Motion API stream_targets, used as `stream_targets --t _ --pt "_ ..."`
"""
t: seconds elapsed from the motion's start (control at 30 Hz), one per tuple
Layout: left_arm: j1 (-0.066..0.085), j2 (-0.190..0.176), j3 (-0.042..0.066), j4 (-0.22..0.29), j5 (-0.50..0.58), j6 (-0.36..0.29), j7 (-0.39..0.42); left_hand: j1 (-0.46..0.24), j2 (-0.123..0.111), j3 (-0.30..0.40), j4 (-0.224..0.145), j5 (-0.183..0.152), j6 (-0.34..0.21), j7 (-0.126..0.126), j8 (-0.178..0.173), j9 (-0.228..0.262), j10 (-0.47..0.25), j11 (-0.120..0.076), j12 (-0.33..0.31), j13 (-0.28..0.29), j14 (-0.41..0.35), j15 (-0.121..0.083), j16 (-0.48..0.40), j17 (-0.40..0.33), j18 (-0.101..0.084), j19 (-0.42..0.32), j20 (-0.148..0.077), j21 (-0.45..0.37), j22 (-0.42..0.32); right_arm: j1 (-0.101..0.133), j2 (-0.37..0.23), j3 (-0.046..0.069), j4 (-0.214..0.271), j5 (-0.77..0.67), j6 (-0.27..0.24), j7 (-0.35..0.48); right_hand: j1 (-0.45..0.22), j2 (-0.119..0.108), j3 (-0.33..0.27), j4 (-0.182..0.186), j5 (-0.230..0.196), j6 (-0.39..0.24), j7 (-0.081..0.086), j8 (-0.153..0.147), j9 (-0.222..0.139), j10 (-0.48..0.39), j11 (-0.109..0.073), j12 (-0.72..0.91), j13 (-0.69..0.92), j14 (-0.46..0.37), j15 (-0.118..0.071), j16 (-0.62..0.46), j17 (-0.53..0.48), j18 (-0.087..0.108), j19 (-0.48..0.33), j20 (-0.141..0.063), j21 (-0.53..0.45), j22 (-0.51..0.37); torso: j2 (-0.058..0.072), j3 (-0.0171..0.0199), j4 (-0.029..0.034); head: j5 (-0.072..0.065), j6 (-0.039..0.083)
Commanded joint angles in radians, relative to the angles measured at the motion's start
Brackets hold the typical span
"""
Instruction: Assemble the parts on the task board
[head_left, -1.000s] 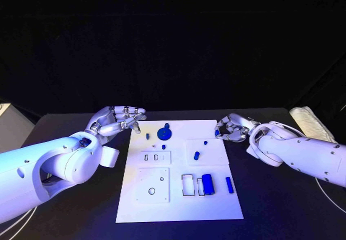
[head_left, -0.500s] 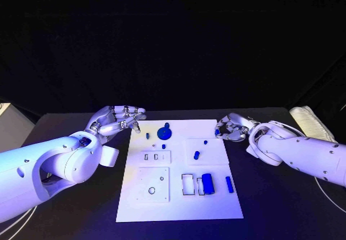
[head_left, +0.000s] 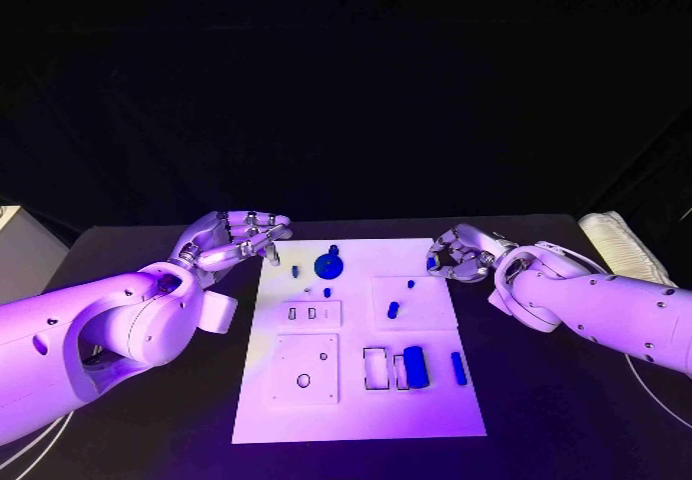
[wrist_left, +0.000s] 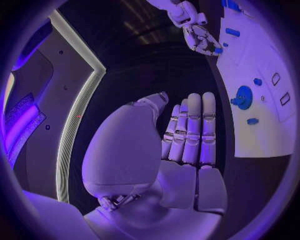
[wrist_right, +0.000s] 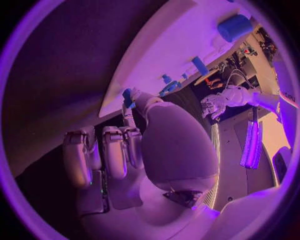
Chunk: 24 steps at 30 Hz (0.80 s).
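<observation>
The white task board (head_left: 361, 410) lies in the middle of the black table. On it sit a round blue part (head_left: 329, 266), a thick blue cylinder (head_left: 415, 366), a slim blue bar (head_left: 459, 368) and several small blue pegs. My right hand (head_left: 462, 254) hovers at the board's far right corner and pinches a small blue part (wrist_right: 127, 95) at its fingertips; the same part (wrist_left: 215, 50) shows in the left wrist view. Beside the board's far left corner, my left hand (head_left: 231, 240) holds nothing, its fingers (wrist_left: 190, 130) extended side by side.
White inset plates with slots and holes (head_left: 307, 370) sit on the board's left half. A pale ribbed object (head_left: 620, 245) lies at the table's right edge. A white box (head_left: 12, 240) stands past the left edge.
My right hand has edged slightly toward the board's far corner with the small blue part in it. The left hand has hardly moved.
</observation>
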Motion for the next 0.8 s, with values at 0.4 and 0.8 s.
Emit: stream_targets --t 0.4,0.8 --pt "0.001 0.009 0.0 -0.016 -0.016 0.01 -0.006 -0.017 0.001 -0.003 0.006 -0.007 -0.009 0.003 -0.006 0.003 -0.005 0.005 0.001 0.003 -0.009 -0.001 0.008 -0.003 0.013 -0.009 0.003 0.008 0.004 0.044 -0.007 0.008 0.209 0.05 -0.101 -0.189 -0.008 0.016 0.025 -0.01 0.005 -0.003 -0.002 0.006 0.016 0.062 -0.002 -0.005 0.22 0.106 0.001 0.004 0.263 -0.015 0.105 -0.004 0.006 0.263 -0.018 -0.0084 -0.0065 0.014 -0.012" --pt "0.001 0.039 -0.002 -0.05 -0.051 -0.014 -0.038 -0.028 0.002 -0.016 0.011 -0.006 -0.001 -0.004 -0.001 0.009 0.044 -0.009 0.047 0.028 0.01 -0.011 0.03 -0.001 0.015 -0.003 -0.002 0.022 0.011 0.02 0.145 0.001 0.302 -0.122 -0.143 -0.397 -0.014 0.016 0.03 -0.013 0.006 -0.007 -0.001 0.007 0.017 0.062 -0.001 -0.006 0.22 0.106 0.003 0.004 0.263 -0.015 0.105 -0.002 0.006 0.263 -0.038 -0.0172 -0.0034 0.018 -0.015"
